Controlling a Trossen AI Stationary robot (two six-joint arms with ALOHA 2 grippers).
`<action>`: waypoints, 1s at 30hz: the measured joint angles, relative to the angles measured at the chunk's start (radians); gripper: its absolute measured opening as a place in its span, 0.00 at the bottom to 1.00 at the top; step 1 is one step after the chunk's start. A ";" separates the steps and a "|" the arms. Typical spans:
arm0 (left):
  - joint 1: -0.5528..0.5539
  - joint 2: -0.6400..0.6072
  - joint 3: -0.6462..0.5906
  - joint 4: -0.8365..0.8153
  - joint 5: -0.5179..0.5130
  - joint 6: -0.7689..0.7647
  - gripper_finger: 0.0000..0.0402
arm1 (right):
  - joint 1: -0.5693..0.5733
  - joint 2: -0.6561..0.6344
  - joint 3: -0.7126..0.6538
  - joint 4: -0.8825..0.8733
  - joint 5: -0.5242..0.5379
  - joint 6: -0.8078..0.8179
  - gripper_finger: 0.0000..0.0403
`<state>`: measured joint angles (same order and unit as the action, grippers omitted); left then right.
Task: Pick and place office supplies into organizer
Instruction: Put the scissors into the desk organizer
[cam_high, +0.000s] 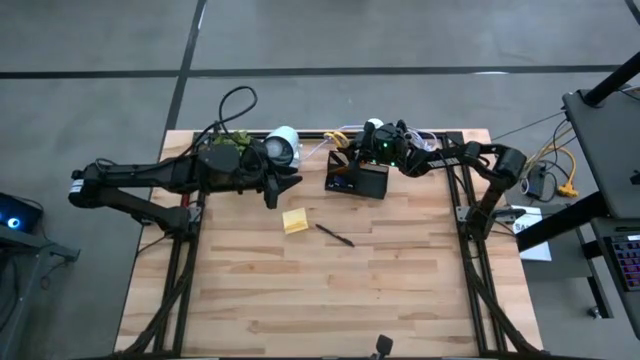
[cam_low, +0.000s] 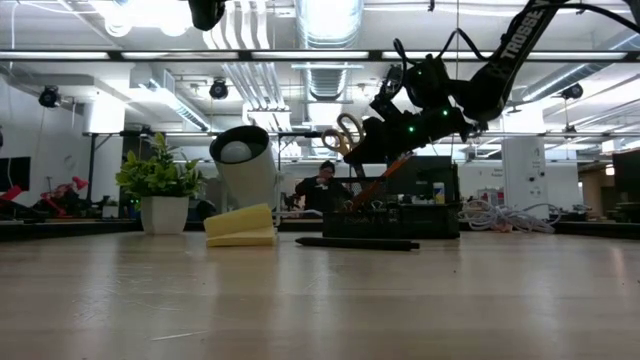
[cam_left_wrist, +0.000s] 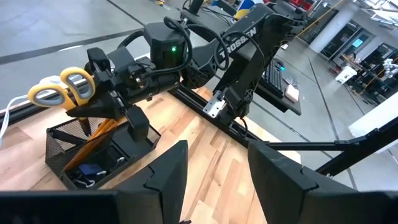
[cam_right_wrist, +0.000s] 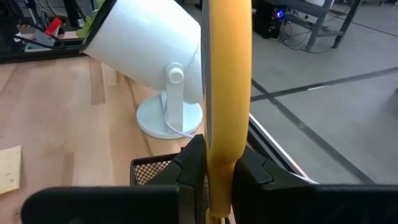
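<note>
The yellow-handled scissors (cam_left_wrist: 62, 87) stand tilted, handles up, over the black mesh organizer (cam_left_wrist: 65, 146), and my right gripper (cam_right_wrist: 221, 171) is shut on them. Orange pencils (cam_left_wrist: 93, 140) and a small blue piece (cam_left_wrist: 93, 171) lie in the organizer. On the table in front of it lie a yellow sticky-note pad (cam_high: 295, 221) and a black pen (cam_high: 335, 235). My left gripper (cam_left_wrist: 214, 180) hangs open, with nothing in it, left of the organizer and above the table. My right gripper pinches the scissors between its two fingers at the lower part of the yellow handle (cam_right_wrist: 221, 158), below the loops. The fingers come from the table's right, slanting slightly down. The handles stick up past the fingers, tilted; the blades are hidden behind the gripper.
A white round lamp-like device (cam_high: 282, 146) stands just left of the organizer at the far edge. A green potted plant (cam_low: 160, 190) is farther left. White cables (cam_low: 500, 215) lie at the far right. The near half of the table (cam_high: 320, 300) is bare wood.
</note>
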<state>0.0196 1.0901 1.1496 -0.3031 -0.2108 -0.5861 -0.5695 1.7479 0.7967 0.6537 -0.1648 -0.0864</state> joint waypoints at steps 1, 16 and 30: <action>0.000 0.000 0.000 0.000 0.000 0.000 0.38 | 0.001 0.000 0.000 -0.004 0.000 0.000 0.11; 0.000 0.000 0.000 0.000 0.002 0.000 0.38 | 0.002 -0.006 0.002 -0.034 -0.030 0.005 0.12; 0.000 0.000 0.000 -0.004 0.003 0.000 0.38 | 0.002 -0.006 0.000 -0.041 -0.028 0.007 0.33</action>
<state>0.0195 1.0897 1.1500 -0.3066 -0.2073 -0.5861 -0.5671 1.7424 0.7963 0.6126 -0.1925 -0.0792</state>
